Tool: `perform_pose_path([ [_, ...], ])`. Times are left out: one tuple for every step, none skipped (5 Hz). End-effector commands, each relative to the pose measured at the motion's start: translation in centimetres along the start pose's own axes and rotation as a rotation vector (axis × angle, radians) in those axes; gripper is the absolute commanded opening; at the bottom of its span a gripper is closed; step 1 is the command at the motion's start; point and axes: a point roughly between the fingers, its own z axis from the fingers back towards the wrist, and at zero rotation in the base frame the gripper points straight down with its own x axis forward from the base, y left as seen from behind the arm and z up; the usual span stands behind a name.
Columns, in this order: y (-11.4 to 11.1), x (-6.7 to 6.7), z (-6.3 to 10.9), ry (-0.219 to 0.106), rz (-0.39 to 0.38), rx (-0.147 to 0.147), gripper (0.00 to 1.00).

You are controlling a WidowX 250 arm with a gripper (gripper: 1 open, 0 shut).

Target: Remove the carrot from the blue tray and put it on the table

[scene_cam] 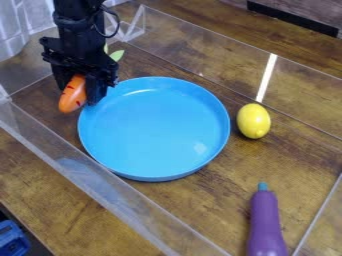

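A: What does the one camera view give of the surface?

B: A dark brown wood-grain table (160,215) with glossy planks, and clear acrylic walls (80,170) standing along its edges. A white strip runs down the clear wall by the small round yellow lemon (253,121).

A: And what lies on it?

B: The large round shallow bright-blue plastic tray (158,130) sits in the middle, with nothing inside it. The lemon is just beside its right rim. A long purple toy eggplant (266,226) lies near the lower right, well apart from the tray.

A: Where is the small orange toy carrot?

B: The carrot (74,94) hangs outside the tray, just past its upper-left rim, clamped in the black gripper (80,88), which points down with its jaws closed on it.

A: Anything hard to read?

B: The arm is cut off at the top edge. The carrot's green top shows only as a sliver behind the gripper. I cannot tell whether the carrot's tip touches the table. Beyond the walls is more brown wood, with a blue corner at lower left that is too cropped to identify.
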Motion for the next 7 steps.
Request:
perform_pose_path([
  [0.8, 1.3, 0.9, -0.059, 0.008, 0.02, 1.0],
  [1.2, 1.5, 0.5, -0.063, 0.006, 0.028, 1.0],
  [1.3, 1.9, 1.8, -0.078, 0.002, 0.016, 1.0],
  [1.5, 2.5, 3.0, -0.097, 0.002, 0.005, 1.0],
  [1.8, 3.1, 6.0, -0.113, 0.009, -0.031, 1.0],
  [1.7, 3.7, 9.6, -0.13, 0.018, -0.06, 1.0],
  [1.8, 3.2, 10.1, -0.122, 0.038, -0.095, 1.0],
])
